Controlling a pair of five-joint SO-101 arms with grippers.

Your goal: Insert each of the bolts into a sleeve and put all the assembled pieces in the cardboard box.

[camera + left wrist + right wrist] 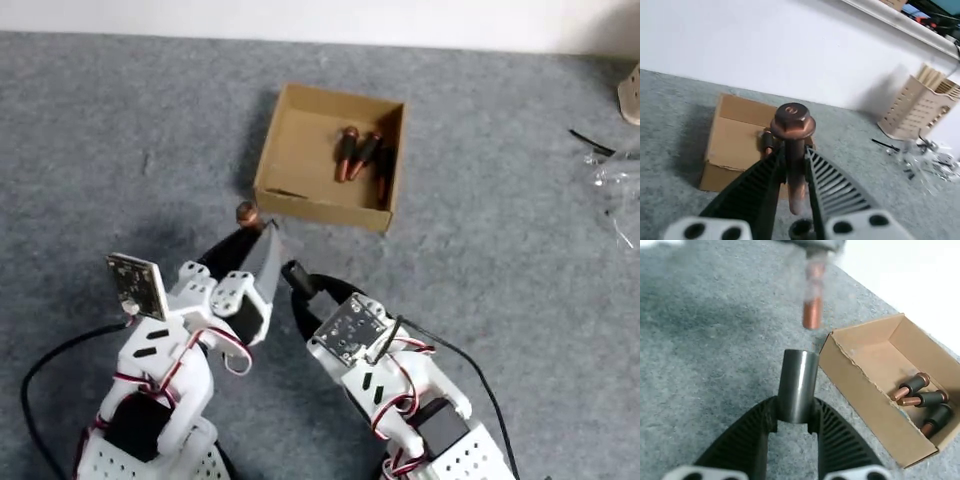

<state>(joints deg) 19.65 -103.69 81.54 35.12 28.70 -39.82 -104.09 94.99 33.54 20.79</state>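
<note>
Left gripper (794, 150) jaws closed on bolt (793, 125), clamped mid-shank; hex head sticks out past the fingertips, shank runs crosswise between the jaws and out below them; right wrist view shows the bolt's (812, 315) bare tip pointing at the sleeve's open end.

Right gripper (794, 412) jaws gripping sleeve (798, 385) at its lower end; sleeve stands out along the gripper, open mouth facing away from the wrist; long axis roughly in line with the bolt's, slightly offset; bolt tip and sleeve mouth apart, not yet inserted.

High view: bolt head (247, 212) just beside the near-left corner of the cardboard box (320, 205); left gripper (255, 235) and right gripper (295, 280) close together on the grey mat (120, 130), in front of the box.

3 assembled pieces (362, 155) lie inside the box against its right wall.

Well off right: clear plastic bags with black cable (610, 170); beige slatted holder (920, 107) by the wall.
</note>
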